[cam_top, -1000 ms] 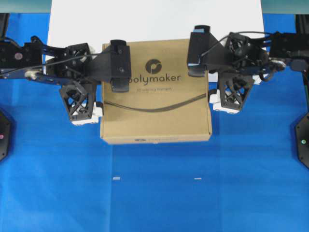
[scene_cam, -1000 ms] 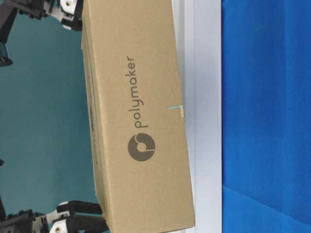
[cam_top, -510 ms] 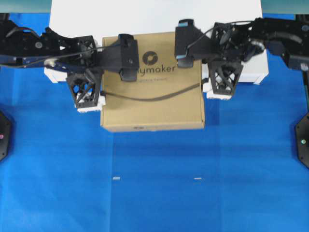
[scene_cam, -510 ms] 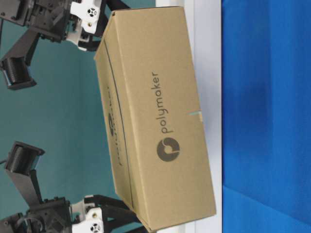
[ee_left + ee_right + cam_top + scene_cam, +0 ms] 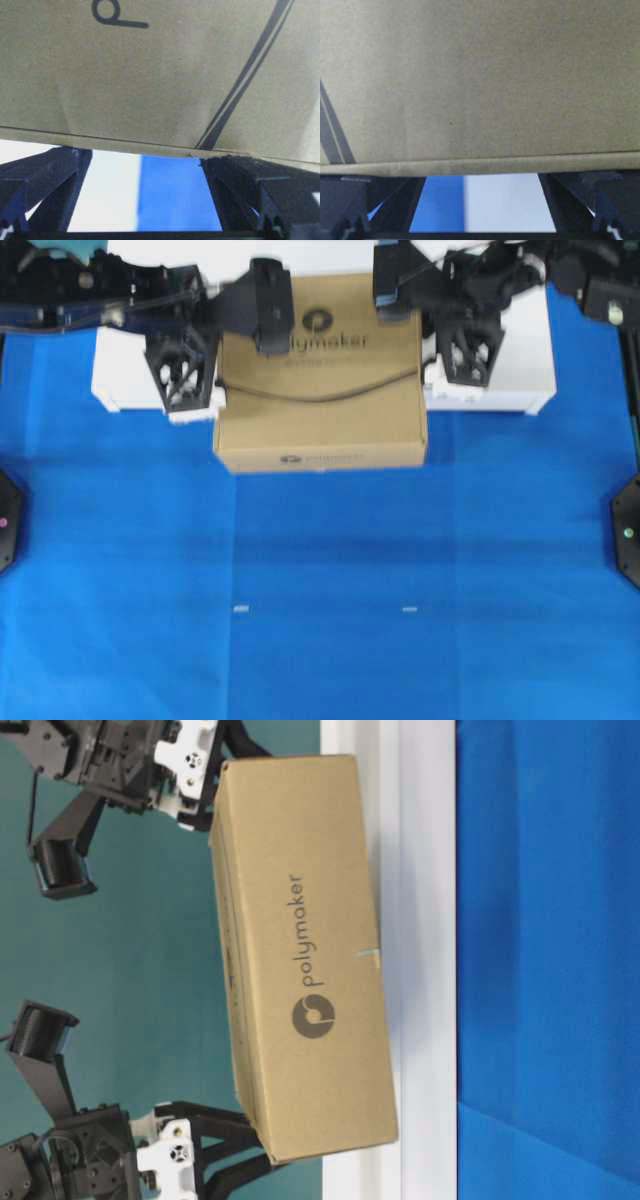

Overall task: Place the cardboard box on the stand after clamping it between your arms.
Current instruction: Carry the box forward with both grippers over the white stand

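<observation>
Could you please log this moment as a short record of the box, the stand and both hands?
box: cardboard box pressed between the two hands, partly over the stand
stand: white stand, front edge under the box
left hand: left hand open, against the box's left side
right hand: right hand open, against its right side
surface: blue cloth

I count one cardboard box [image 5: 320, 380], one white stand [image 5: 520, 350], two black robot arms: left gripper [image 5: 185, 375], right gripper [image 5: 465, 355]. One blue cloth [image 5: 320, 580], two small white marks [image 5: 241, 609] on it.
</observation>
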`<action>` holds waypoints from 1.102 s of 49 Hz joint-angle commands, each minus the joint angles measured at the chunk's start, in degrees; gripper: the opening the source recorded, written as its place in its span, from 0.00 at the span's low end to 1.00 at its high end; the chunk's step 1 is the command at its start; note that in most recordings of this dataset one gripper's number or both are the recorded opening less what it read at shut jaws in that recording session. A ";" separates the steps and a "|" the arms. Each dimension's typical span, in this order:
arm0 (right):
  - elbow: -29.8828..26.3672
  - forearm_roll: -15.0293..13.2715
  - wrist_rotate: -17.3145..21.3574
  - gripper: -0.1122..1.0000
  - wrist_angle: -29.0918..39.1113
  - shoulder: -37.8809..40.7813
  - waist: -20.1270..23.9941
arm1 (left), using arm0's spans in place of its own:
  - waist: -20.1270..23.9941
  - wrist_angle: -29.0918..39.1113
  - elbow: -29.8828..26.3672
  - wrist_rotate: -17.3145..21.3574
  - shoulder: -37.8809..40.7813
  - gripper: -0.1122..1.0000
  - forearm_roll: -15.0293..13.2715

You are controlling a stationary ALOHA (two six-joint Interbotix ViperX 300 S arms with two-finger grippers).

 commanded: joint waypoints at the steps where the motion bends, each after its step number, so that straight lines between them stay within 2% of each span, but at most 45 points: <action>1: -10.55 8.17 0.26 0.97 -3.08 -0.09 3.69 | -0.26 -7.12 -17.58 -0.79 0.53 0.87 -1.05; 9: -11.69 9.05 -2.64 0.97 -1.93 1.23 1.67 | 1.67 -6.94 -19.78 0.70 2.20 0.87 -1.05; 21: -14.24 13.89 -10.11 0.97 1.41 4.13 -0.97 | 4.13 -7.03 -22.85 1.76 4.13 0.87 -1.05; 31: -17.05 14.24 -12.30 0.97 2.55 6.42 -3.78 | 5.36 -7.29 -23.99 3.69 5.54 0.87 -1.05; 54: -18.37 15.12 -17.31 0.97 4.75 10.02 -8.79 | 8.79 -8.35 -26.10 3.96 8.53 0.87 -1.05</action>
